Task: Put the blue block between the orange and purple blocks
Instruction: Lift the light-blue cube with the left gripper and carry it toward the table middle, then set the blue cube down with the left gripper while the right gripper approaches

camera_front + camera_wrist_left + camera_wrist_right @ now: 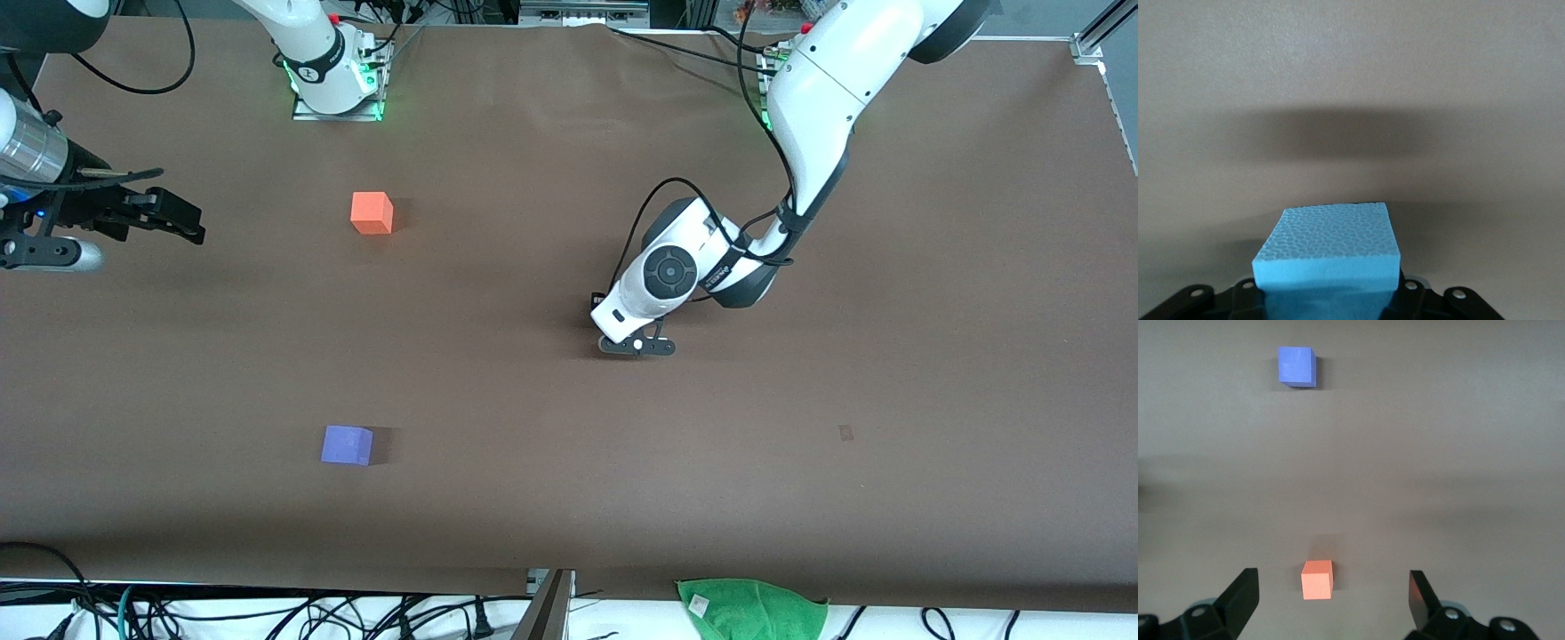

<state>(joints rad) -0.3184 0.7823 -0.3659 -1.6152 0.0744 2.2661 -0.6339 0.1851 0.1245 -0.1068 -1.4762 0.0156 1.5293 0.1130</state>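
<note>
my left claw [637,347] sits low over the middle of the brown surface [569,462], clamped on the blue block [1328,250]; the front view hides that block under my wrist. my right claw [1331,600] hangs spread wide at the right arm's end. the orange block [372,212] and the purple block [347,444] lie well apart, purple nearer the front camera

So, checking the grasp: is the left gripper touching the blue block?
Touching. The left wrist view shows the blue block seated in the left gripper, no gap visible.
</note>
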